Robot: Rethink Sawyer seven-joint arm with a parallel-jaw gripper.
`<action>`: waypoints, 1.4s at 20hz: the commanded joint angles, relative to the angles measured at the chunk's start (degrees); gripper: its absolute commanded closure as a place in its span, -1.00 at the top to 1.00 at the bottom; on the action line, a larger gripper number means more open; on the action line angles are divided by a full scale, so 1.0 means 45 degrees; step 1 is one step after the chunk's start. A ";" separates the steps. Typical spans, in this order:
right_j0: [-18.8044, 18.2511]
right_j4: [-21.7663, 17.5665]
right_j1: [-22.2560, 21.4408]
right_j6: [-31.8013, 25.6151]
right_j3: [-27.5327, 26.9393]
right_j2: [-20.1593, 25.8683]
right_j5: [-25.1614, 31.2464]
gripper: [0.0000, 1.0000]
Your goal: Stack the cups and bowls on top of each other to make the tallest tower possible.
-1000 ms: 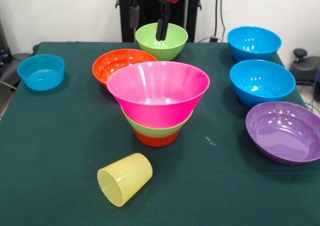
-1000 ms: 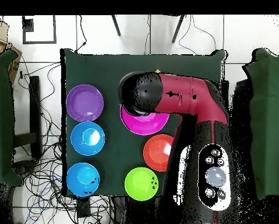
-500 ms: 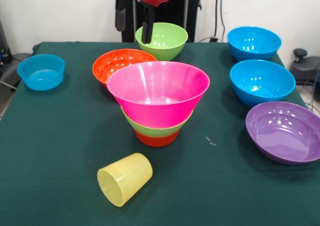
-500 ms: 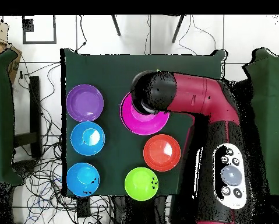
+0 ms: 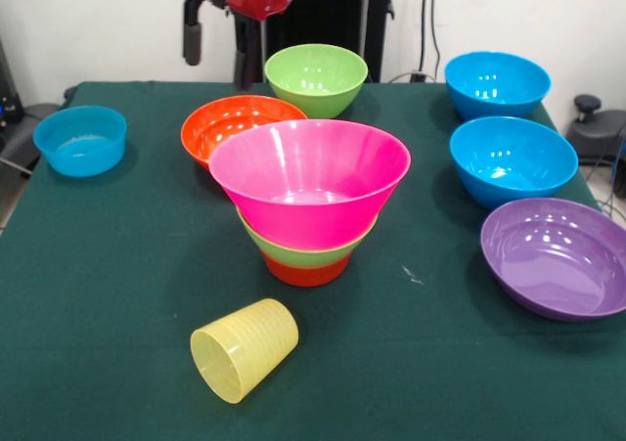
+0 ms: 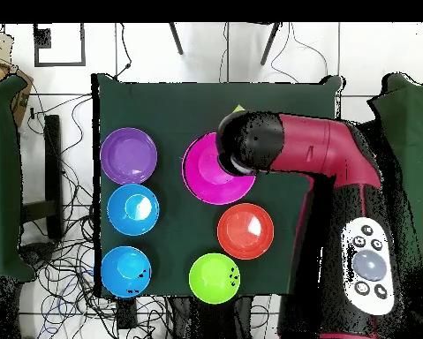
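Sliding sideways over the last second, the red-and-black arm has carried its pincer (image 5: 216,40) across above the big pink bowl; it now hangs high, its two dark fingers parted and empty. On the green worktop (image 5: 108,265), the tower (image 5: 309,198) stands mid-table: small orange base, lime green bowl, big flaring pink bowl on top. The translucent pale-yellow ribbed tumbler (image 5: 245,349) lies on its side near the front edge, well apart from the pincer, mouth toward the camera. The wide orange bowl (image 5: 238,126) sits off to one side of the pincer, likely its nearest pick.
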 commanded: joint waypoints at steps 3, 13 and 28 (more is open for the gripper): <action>-0.0530 -0.1347 0.1065 -0.4286 0.1154 0.1658 -0.0064 1.00; -0.0650 -0.2121 0.1422 -0.4215 0.0983 0.1655 -0.0406 1.00; -0.0783 -0.2497 0.1029 -0.4084 0.1361 0.1644 -0.0150 1.00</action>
